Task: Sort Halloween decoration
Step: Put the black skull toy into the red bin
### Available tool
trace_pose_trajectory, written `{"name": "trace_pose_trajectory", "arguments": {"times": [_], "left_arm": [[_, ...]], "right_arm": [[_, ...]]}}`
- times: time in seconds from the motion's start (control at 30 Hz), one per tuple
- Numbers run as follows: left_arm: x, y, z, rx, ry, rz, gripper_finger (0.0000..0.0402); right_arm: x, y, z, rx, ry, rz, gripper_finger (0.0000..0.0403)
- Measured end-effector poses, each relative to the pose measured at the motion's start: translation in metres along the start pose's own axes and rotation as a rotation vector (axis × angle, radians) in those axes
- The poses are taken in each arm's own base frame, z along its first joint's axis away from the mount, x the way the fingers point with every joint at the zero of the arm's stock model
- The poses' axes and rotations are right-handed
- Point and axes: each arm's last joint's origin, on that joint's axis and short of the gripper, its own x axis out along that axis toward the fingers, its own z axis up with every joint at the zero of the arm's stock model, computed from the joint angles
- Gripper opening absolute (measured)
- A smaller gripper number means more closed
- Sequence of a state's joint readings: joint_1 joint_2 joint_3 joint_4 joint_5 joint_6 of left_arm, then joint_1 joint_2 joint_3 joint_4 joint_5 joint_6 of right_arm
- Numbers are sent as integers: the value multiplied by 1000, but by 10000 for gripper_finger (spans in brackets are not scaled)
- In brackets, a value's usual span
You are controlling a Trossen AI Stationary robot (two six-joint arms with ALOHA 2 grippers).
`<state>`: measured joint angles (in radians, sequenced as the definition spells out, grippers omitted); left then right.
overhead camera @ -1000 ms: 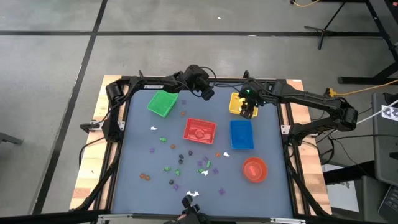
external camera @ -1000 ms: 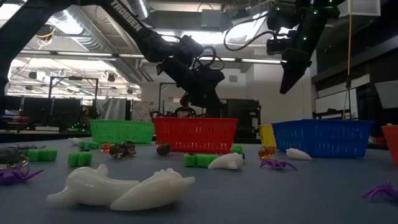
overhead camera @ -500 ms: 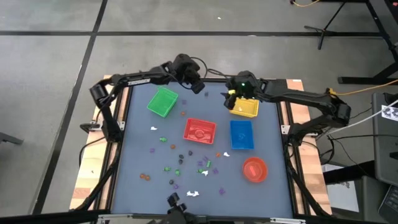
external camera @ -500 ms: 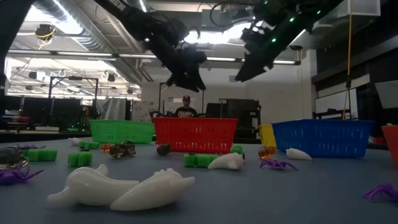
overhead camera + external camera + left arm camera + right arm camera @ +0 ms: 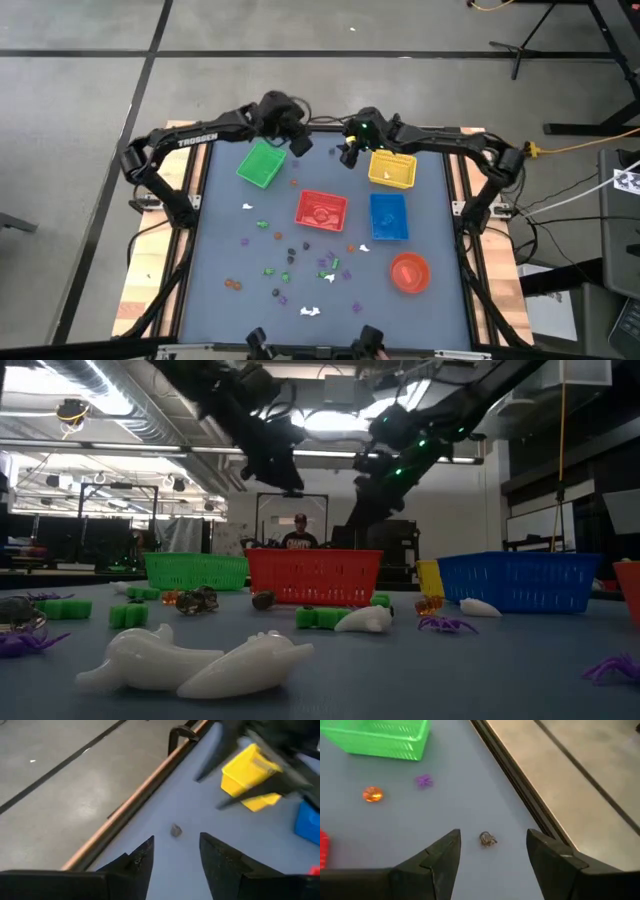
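Observation:
The Halloween decoration is a scatter of tiny trinkets (image 5: 300, 262) lying on the blue mat between the baskets and the near edge. In the low view, white ones (image 5: 200, 663) lie nearest. One small dark trinket (image 5: 488, 839) lies alone near the far edge; it also shows in the left wrist view (image 5: 175, 830). My left gripper (image 5: 298, 146) hovers open beside the green basket's far right corner. My right gripper (image 5: 349, 157) hovers open, left of the yellow basket. Both are raised above the mat (image 5: 285, 475), and the lone trinket lies beyond both pairs of fingertips.
A green basket (image 5: 262, 163), red basket (image 5: 321, 210), yellow basket (image 5: 392, 170) and blue basket (image 5: 388, 216) stand across the far half, with a round red bowl (image 5: 409, 272) at near right. An orange trinket (image 5: 372, 794) and a purple one (image 5: 424, 781) lie by the green basket. A person stands beyond the table (image 5: 296, 538).
Both grippers have moved toward the table's left along the far edge. My right gripper has left its place over the yellow basket and now hangs over bare mat to that basket's left. My left gripper has risen and drawn back toward the green basket. The trinkets have stayed put.

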<state>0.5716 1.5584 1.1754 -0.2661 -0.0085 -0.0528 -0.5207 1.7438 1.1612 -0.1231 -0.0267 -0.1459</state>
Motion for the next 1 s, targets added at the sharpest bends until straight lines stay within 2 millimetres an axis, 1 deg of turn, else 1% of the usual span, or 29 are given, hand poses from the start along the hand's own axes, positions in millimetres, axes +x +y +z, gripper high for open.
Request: {"name": "trace_pose_trajectory", "arguments": {"times": [0.07,0.23,0.37,0.53,0.7,0.8,0.9,1.0], "left_arm": [[-2,-1,-15,-16,-29,-6,144],[-10,-4,-50,-32,-89,-24,143],[-14,-7,-77,-38,-68,-38,143],[-10,-16,-106,-33,-18,-64,143],[-8,-28,-122,-54,-43,-107,143],[-9,-36,-125,-55,-85,-139,143],[-10,-43,-128,-49,-76,-160,143],[-11,-50,-128,-37,-87,-181,143]], "right_arm": [[9,-4,-2,-30,22,7,225],[28,-3,-6,-133,41,59,225],[38,-1,-10,-187,48,101,225],[48,-5,-17,-194,58,114,225],[52,-16,-20,-186,42,127,225],[58,-25,-22,-173,29,113,225],[66,-31,-24,-155,30,163,225],[75,-31,-24,-152,36,186,225]]}}
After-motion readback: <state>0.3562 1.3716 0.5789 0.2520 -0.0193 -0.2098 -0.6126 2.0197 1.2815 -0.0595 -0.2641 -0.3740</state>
